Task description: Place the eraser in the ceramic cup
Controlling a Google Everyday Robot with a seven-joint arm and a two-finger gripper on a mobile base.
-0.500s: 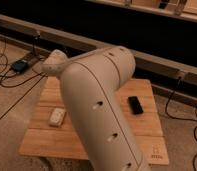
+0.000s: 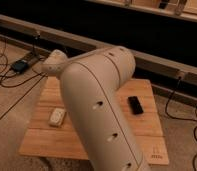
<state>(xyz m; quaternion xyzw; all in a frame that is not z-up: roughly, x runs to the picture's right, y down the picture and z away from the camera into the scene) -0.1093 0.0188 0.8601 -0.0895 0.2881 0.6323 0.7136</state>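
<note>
A small whitish block, probably the eraser [image 2: 57, 117], lies on the left part of the wooden table [image 2: 147, 135]. The ceramic cup does not show; it is hidden or out of view. My large beige arm [image 2: 99, 110] fills the middle of the camera view and covers much of the table top. Its pale joint [image 2: 54, 62] sticks out to the upper left. My gripper does not show; it is hidden behind the arm or outside the picture.
A small black flat object [image 2: 135, 105] lies on the right part of the table. Cables and a dark power box [image 2: 21, 65] lie on the floor to the left, and more cables to the right. A long rail [image 2: 162, 62] runs behind the table.
</note>
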